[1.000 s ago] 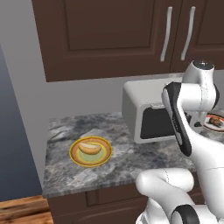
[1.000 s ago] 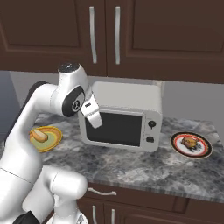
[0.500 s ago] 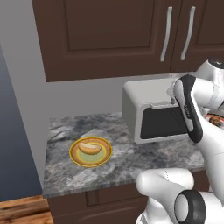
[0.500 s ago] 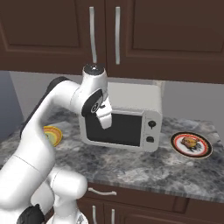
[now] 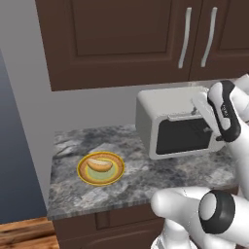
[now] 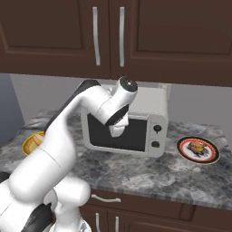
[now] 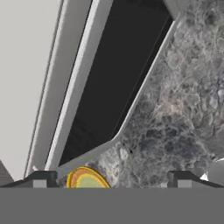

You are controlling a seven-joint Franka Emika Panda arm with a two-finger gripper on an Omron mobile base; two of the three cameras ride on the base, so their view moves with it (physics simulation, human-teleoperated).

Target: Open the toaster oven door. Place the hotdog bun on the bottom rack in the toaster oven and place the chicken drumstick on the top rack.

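Note:
The light-grey toaster oven (image 5: pixel 168 104) (image 6: pixel 152 106) stands at the back of the counter. Its door (image 5: pixel 184 136) (image 6: pixel 113 136) (image 7: pixel 118 74) is shut, so both racks are hidden. My gripper (image 6: pixel 117 132) (image 7: pixel 111 181) hangs open just in front of the dark glass, level with the grey bar handle (image 5: pixel 179 116) (image 7: pixel 74 83), with nothing between its fingertips (image 7: pixel 41 179). The hotdog bun (image 5: pixel 98 165) lies on a yellow plate (image 5: pixel 82 176) left of the oven. The chicken drumstick (image 6: pixel 196 147) sits on a dark-rimmed plate (image 6: pixel 181 148) to the oven's right.
Dark wood cabinets with long silver handles (image 5: pixel 184 36) (image 6: pixel 96 34) hang above the oven. The grey stone counter (image 5: pixel 146 172) (image 6: pixel 149 170) (image 7: pixel 183 109) has bare room in front of the oven. A grey wall ends the counter on the left (image 5: pixel 29 97).
The arm has swung rightward across the oven front; the open gripper went from the door's left edge to the middle of the glass. Oven, plates and food have not moved.

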